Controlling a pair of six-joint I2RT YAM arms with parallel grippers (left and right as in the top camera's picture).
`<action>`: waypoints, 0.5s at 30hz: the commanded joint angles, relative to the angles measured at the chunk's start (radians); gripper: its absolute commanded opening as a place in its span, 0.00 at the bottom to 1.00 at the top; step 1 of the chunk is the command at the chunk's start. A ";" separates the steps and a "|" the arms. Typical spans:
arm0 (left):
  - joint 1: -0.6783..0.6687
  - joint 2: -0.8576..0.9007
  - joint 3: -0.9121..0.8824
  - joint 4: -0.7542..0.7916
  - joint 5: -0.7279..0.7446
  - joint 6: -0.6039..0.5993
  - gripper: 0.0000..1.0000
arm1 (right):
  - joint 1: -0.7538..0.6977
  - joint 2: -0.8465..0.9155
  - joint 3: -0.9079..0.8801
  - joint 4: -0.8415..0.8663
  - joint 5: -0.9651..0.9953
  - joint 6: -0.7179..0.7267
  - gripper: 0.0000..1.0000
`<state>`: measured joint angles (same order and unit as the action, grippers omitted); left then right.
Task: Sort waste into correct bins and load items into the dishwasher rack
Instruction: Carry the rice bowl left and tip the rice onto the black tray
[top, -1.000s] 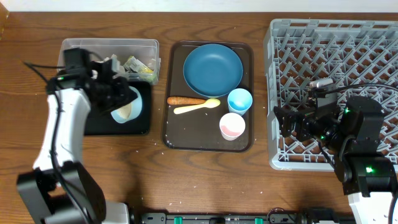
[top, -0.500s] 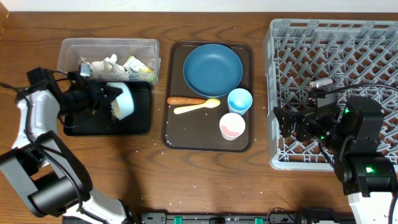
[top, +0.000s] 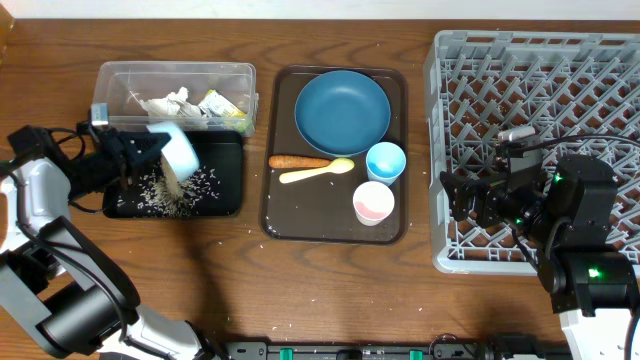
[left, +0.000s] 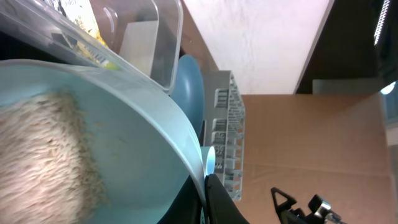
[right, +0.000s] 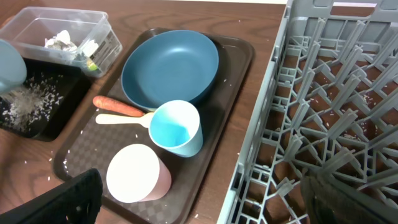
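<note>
My left gripper (top: 140, 152) is shut on the rim of the light blue bowl (top: 178, 150) and holds it tipped over the black tray (top: 228, 205). Loose rice (top: 165, 190) lies scattered in that tray; more rice (left: 43, 155) clings inside the bowl (left: 124, 137). The clear tub (top: 175, 70) behind holds crumpled paper (top: 160, 104) and the yellow-green packet (top: 222, 102). The blue plate (top: 342, 110), carrot (top: 298, 161), light blue cup (top: 385, 160) and pink cup (top: 373, 202) sit on the brown tray. My right gripper (top: 470, 195) is open and empty over the left edge of the grey rack (top: 530, 60).
The brown serving tray (top: 300, 228) lies between the bins and the rack, with a yellow spoon (top: 315, 172) next to the carrot. A few rice grains dot the table in front of the trays. The rack fills the right side.
The left gripper tipped the bowl further and drew it left over the black tray; rice poured out into the tray. The right arm has not moved.
</note>
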<state>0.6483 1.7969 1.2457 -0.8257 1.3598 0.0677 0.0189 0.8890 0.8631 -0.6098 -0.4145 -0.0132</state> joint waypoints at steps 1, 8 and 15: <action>0.024 -0.003 0.019 0.021 0.047 -0.077 0.06 | -0.010 0.002 0.019 0.002 0.000 -0.019 0.99; 0.038 -0.003 0.019 0.113 0.137 -0.202 0.06 | -0.010 0.002 0.019 0.000 0.000 -0.019 0.99; 0.038 -0.003 0.019 0.148 0.213 -0.291 0.06 | -0.010 0.002 0.019 -0.001 0.000 -0.019 0.99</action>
<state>0.6838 1.7969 1.2457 -0.6849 1.5066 -0.1749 0.0189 0.8894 0.8631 -0.6098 -0.4145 -0.0132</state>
